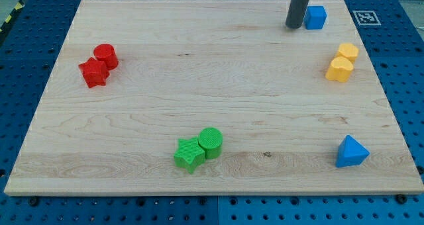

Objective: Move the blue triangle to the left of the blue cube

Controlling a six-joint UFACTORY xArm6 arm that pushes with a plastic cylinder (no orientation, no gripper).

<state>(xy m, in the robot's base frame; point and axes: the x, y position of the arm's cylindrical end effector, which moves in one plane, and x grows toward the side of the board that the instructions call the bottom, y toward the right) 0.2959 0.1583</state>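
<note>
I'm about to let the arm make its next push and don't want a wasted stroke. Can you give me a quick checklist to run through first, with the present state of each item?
1. Blue triangular block in view, near the wooden board's bottom right corner: ok.
2. Blue cube block in view, at the view's top right: ok.
3. Triangle already left of the cube: not ok; it sits slightly right of it and far below.
4. My tip at the triangle: not ok; it is just left of the cube, far from the triangle.
5. Tip apart from the cube: cannot tell; they look very close.
6. Yellow blocks lie between cube and triangle along the right side: not ok for a straight push up.
</note>
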